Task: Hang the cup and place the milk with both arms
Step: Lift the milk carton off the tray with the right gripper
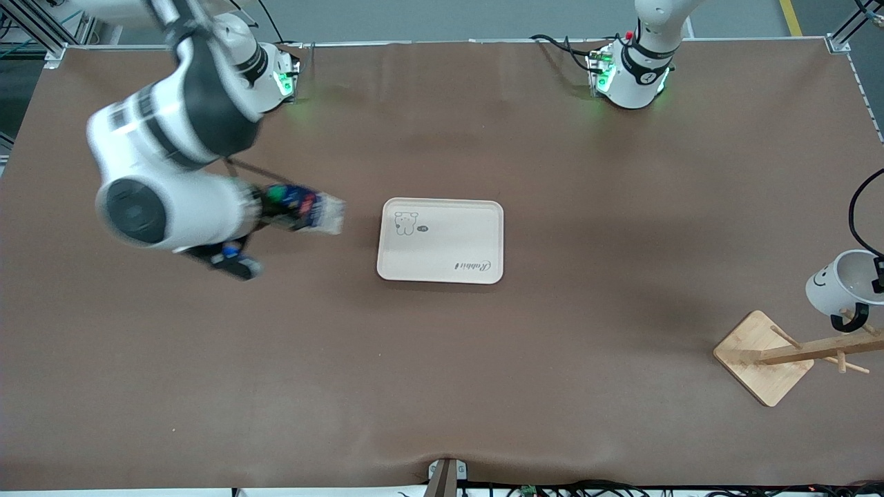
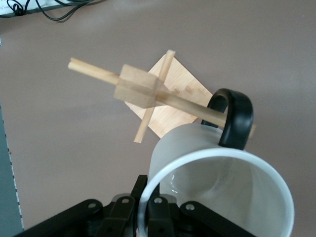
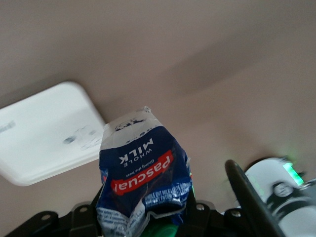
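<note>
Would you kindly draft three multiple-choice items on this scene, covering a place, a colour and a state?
1. Where does the tray lie?
A. mid-table, with nothing on it
B. under the wooden rack
C. against the left arm's base

2. What colour is the cup's handle?
A. white
B. black
C. green

3. What is the state of the milk?
A. standing on the tray
C. lying on the table
B. held in the air by the right gripper

Key: 1 A, the front view shows the tray bare at mid-table. 2 B, the left wrist view shows a black loop beside a peg of the wooden rack, the cup held by the left gripper. 3 B, the right wrist view shows the carton gripped above the table.
</note>
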Controlling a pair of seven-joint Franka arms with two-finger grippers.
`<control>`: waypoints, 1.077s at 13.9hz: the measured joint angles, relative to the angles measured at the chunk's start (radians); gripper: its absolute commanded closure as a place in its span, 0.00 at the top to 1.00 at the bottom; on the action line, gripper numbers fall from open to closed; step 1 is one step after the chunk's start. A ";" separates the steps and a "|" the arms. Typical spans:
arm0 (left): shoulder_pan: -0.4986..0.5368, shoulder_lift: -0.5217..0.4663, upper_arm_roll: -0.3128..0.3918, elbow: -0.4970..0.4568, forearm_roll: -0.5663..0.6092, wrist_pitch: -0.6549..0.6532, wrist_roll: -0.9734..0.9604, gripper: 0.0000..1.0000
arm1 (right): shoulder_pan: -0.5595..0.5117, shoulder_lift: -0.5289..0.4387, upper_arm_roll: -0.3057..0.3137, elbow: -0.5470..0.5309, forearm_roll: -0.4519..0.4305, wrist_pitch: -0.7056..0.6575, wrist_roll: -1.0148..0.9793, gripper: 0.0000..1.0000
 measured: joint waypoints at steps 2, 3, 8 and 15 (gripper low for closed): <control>0.012 0.019 0.000 0.000 0.000 0.014 0.000 0.17 | -0.104 -0.009 -0.002 -0.070 -0.101 0.006 -0.186 0.00; 0.015 0.027 0.000 0.001 0.000 0.023 -0.001 0.66 | -0.158 -0.017 -0.003 -0.119 -0.124 0.039 -0.289 0.00; 0.011 0.025 -0.011 0.017 -0.094 0.032 -0.091 1.00 | -0.335 -0.081 -0.003 -0.375 -0.223 0.282 -0.563 0.00; 0.000 -0.066 -0.106 0.021 -0.113 -0.138 -0.343 1.00 | -0.383 -0.134 -0.002 -0.570 -0.297 0.458 -0.574 0.00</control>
